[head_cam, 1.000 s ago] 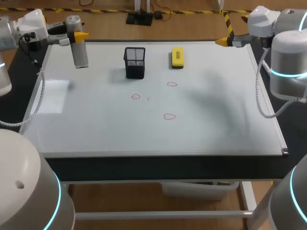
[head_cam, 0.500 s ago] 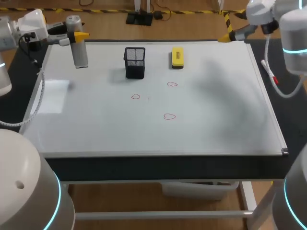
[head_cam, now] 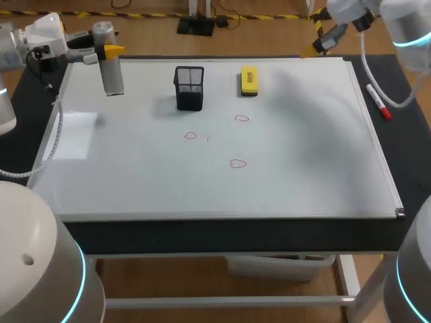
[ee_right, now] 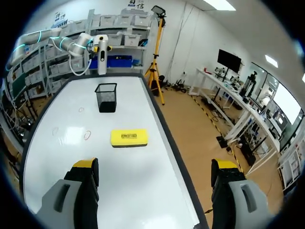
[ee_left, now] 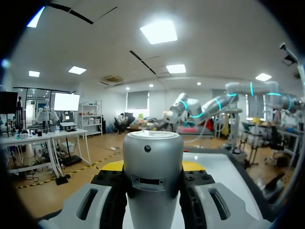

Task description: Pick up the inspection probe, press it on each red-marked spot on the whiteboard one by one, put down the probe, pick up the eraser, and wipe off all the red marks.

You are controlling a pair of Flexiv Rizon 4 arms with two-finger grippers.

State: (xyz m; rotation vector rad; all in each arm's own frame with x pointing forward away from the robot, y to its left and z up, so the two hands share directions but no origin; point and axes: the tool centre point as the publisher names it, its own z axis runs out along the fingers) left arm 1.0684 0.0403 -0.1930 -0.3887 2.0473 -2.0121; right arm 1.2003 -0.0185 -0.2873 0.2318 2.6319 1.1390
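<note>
1. Presently, the silver cylindrical metal inspection probe (head_cam: 112, 75) is held upright by the left tool (head_cam: 108, 51) at the far left corner of the white rectangular whiteboard (head_cam: 303, 175). In the left wrist view the black pads are seen pressed against both flanks of the body, so the tool is closed on it.
2. The lower end hangs well above the board.
3. The probe is judged to be stiff, smooth-walled and fairly weighty. Sliding through the pads under a downward press is the likely trouble, so a firm squeeze is called for. The present hold on the upper part of the body leaves the lower end free for pressing.
4. Three small red hand-drawn rings are seen near the middle of the board: one (head_cam: 190, 135) to the left, one (head_cam: 242, 118) farther back and to the right, and one (head_cam: 237, 163) nearest the front edge. All three lie well apart from the probe.
5. The black wire-mesh cup (head_cam: 189, 87) stands behind the rings. The yellow block-shaped eraser (head_cam: 249, 80) lies flat beside it, toward the right.
6. The eraser is judged to be light, with a rigid back. It is best taken across its narrow width, on the two long sides.
7. The right tool (ee_right: 155, 167) is spread wide and carries nothing. It hangs over the board's far right corner, with the eraser ahead of it.
8. A red marker pen (head_cam: 378, 101) lies on the dark tabletop (head_cam: 404, 155), just off the board's right edge.
</note>
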